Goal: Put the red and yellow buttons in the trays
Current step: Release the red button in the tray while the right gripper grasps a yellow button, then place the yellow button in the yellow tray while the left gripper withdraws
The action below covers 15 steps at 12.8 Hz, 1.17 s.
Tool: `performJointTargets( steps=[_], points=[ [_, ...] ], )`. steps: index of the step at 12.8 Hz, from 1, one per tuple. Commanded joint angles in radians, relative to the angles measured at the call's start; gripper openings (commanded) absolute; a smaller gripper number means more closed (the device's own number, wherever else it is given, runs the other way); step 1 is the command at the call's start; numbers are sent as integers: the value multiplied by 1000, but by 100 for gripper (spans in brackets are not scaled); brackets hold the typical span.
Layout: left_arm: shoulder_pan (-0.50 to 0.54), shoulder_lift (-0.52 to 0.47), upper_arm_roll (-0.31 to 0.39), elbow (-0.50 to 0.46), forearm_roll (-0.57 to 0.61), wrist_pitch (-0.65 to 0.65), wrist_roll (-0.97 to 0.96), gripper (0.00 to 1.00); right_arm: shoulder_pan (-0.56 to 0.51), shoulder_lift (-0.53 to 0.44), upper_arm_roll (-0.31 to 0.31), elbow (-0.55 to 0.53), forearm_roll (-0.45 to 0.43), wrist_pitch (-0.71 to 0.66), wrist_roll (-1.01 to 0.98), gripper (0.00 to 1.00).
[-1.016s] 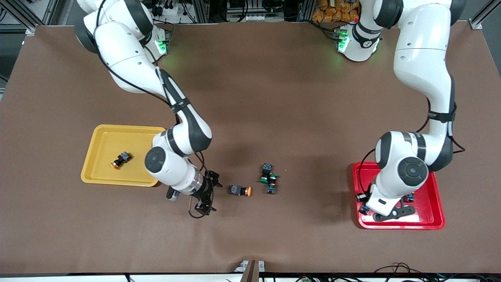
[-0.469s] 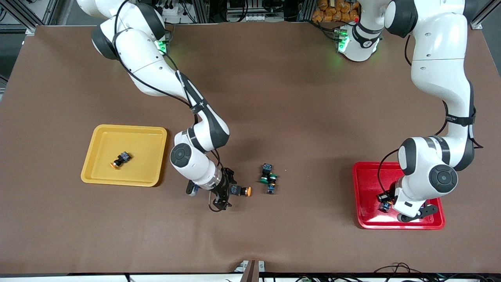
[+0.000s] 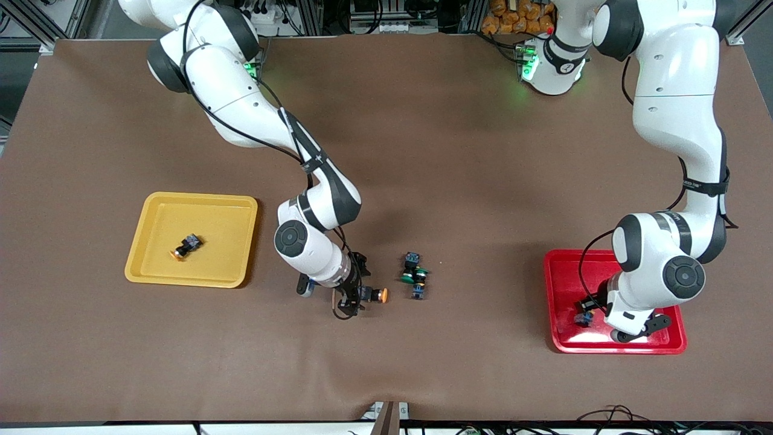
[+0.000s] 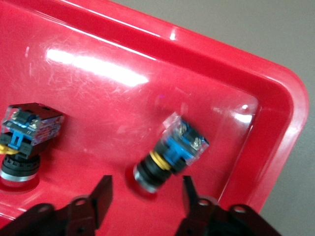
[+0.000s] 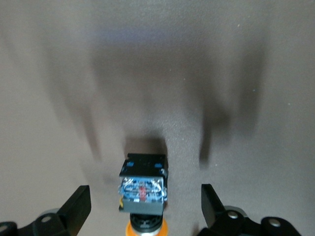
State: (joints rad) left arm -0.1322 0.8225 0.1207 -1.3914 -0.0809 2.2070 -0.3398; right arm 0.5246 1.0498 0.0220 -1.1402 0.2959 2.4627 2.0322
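Orange-capped button (image 5: 142, 192) lies on your bench between the wide-open fingers of the right hand (image 3: 355, 294). Left hand (image 4: 145, 202), also open, hangs over the red tray (image 4: 206, 73), apparently clear of two buttons.

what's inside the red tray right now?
In the red tray, the left wrist view shows two buttons lying on their sides: one between the open left gripper's fingers, another beside it. Their cap colours are hidden. The arm covers part of the tray in the front view.
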Motion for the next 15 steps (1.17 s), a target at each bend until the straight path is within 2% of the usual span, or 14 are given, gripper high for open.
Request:
performJointTargets(
  steps=[1, 3, 5, 8, 10, 12, 14, 15],
  points=[
    [-7, -17, -1, 6, -5, 0, -2, 100, 12, 29, -14, 33, 2, -1, 16, 53],
    [-10, -40, 4, 8, 30, -6, 11, 100, 9, 32, -13, 33, -20, -11, 6, 0],
    [-4, -65, -4, 9, 110, -7, 13, 100, -20, 7, -11, 40, -21, -88, -7, 0],
    [-9, -111, -4, 11, 121, -7, 11, 100, -103, -88, -1, 43, -12, -325, -220, 0],
    [-10, -186, -7, 11, 104, -22, 4, 100, -147, -169, -11, 31, -20, -485, -459, 0],
    [-13, -250, -7, 11, 101, -101, 15, 100, -237, -215, -16, 31, -26, -716, -736, 0],
    [-13, -311, -29, 11, 99, -171, 24, 100, -322, -255, -13, 10, -23, -800, -915, 0],
    [-10, -339, -38, 12, 98, -220, 37, 100, -345, -290, -16, -37, -26, -809, -996, 0]
  ],
)
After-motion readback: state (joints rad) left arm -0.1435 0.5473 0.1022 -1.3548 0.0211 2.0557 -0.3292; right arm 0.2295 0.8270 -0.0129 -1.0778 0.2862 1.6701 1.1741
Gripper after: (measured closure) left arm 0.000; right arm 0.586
